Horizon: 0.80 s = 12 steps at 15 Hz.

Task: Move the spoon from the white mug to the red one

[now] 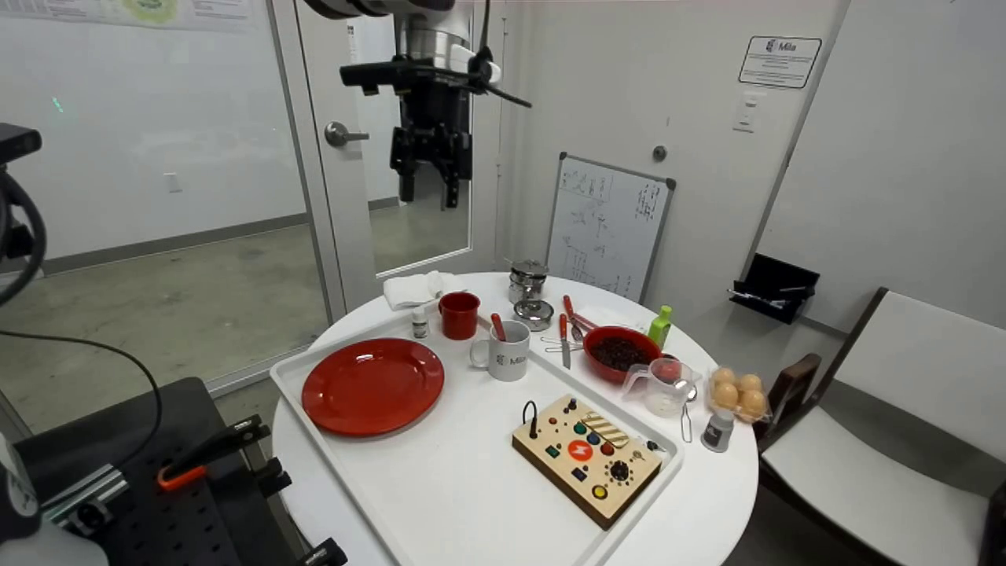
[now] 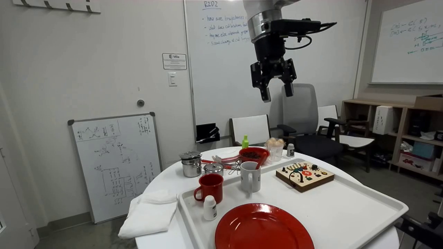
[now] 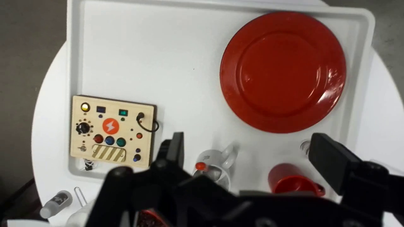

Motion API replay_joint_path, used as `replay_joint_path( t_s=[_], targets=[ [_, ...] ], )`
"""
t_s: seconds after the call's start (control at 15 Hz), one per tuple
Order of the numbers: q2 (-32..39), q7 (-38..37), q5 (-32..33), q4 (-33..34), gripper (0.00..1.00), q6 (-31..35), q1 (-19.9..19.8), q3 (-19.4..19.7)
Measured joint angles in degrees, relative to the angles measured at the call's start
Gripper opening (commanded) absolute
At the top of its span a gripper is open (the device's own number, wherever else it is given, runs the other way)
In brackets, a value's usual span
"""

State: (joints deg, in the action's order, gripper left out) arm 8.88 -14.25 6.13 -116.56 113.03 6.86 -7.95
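The white mug stands upright on the tray in both exterior views (image 1: 515, 358) (image 2: 251, 180) and at the lower middle of the wrist view (image 3: 209, 156). The spoon (image 1: 498, 327) leans in it, its red handle sticking up past the rim; the handle also shows in an exterior view (image 2: 261, 161) and in the wrist view (image 3: 200, 166). The spoon's lower part is mostly hidden in the mug. The red mug (image 1: 459, 317) stands upright beside it (image 2: 211, 188) and looks empty in the wrist view (image 3: 284, 178). My gripper (image 1: 428, 195) is open and empty, high above the table (image 2: 277, 94).
A large red plate (image 1: 373, 385) and a wooden button panel (image 1: 585, 460) lie on the tray. A small white bottle (image 2: 210, 208) stands by the red mug. Metal pots (image 1: 527, 281), a red bowl (image 1: 621, 354), a measuring cup (image 1: 666, 387) and eggs (image 1: 739, 393) line the table beyond the tray.
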Motion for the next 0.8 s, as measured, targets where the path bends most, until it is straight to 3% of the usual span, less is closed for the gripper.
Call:
replay_joint_path(
  t_s=[0.27,0.53,0.8],
  targets=[
    [9.58,-3.26,0.16,9.53,1.00,0.36,-0.47,3.63],
    [18.08,-3.96,-3.73,16.80,1.00,-0.34,-0.76,4.73],
    [20.04,-3.96,-4.41,19.02,1.00,-1.06,-0.76,4.73]
  ],
)
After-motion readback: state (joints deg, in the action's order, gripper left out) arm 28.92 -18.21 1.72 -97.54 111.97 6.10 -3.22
